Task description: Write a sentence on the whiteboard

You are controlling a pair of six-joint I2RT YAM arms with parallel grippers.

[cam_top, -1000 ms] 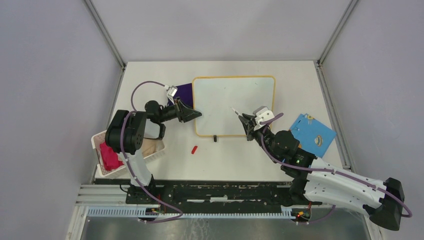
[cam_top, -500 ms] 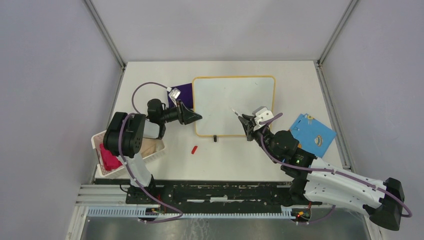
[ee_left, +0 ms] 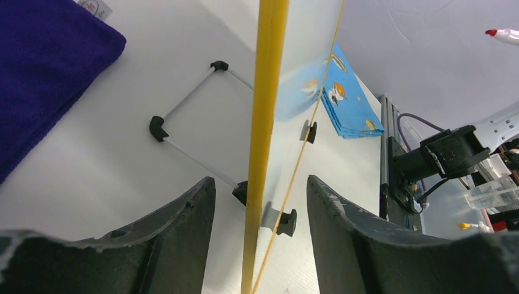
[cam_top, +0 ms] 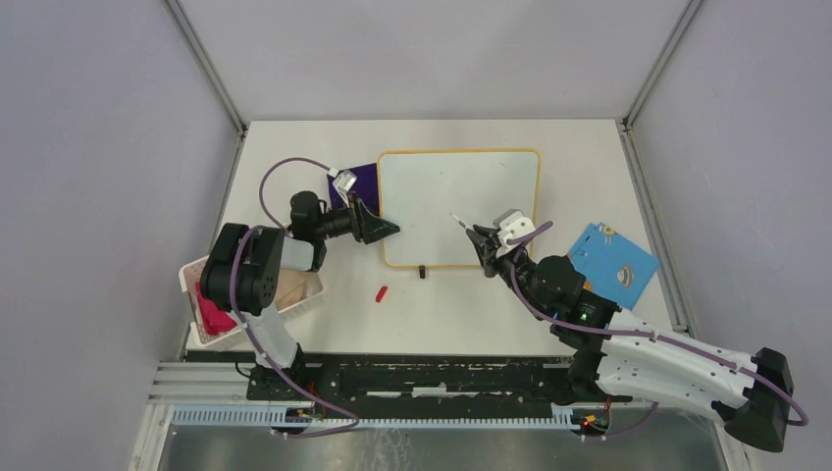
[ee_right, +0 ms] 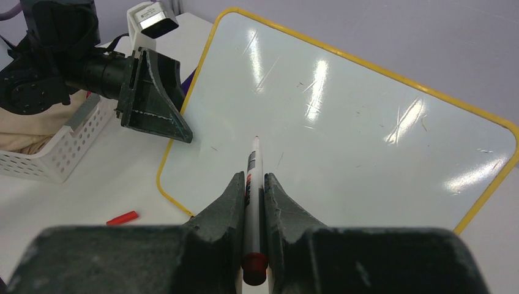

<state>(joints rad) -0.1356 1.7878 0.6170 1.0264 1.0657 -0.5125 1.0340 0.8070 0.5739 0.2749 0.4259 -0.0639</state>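
1. Board (cam_top: 459, 208): a glossy white rectangle with rounded corners and a thin yellow frame is seen standing upright at the far middle of the surface (cam_top: 461, 314). Faint scuffs and glare streaks are shown on its face in the right wrist view.
2. A small black foot (cam_top: 422, 272) is seen at its lower edge.
3. The left pincer (cam_top: 390, 228) is held with jaws apart astride the board's left edge. A gap is seen on each side of the frame in the left wrist view.
4. The right pincer (cam_top: 483, 242) is clamped on a white marker (ee_right: 253, 159). The marker tip is pointed toward the board's face, and no contact is made.
5. A purple cloth (cam_top: 361, 180) is found against the far left corner, a blue card (cam_top: 613, 263) lies apart on the right, and a white basket (ee_right: 58, 156) is set at the surface's left edge.
6. Bare surface is left between the near edge and the arm bases, where a red cap (cam_top: 382, 291) lies.
7. The cloth's white tag (ee_left: 97, 7) is too blurred to be read.
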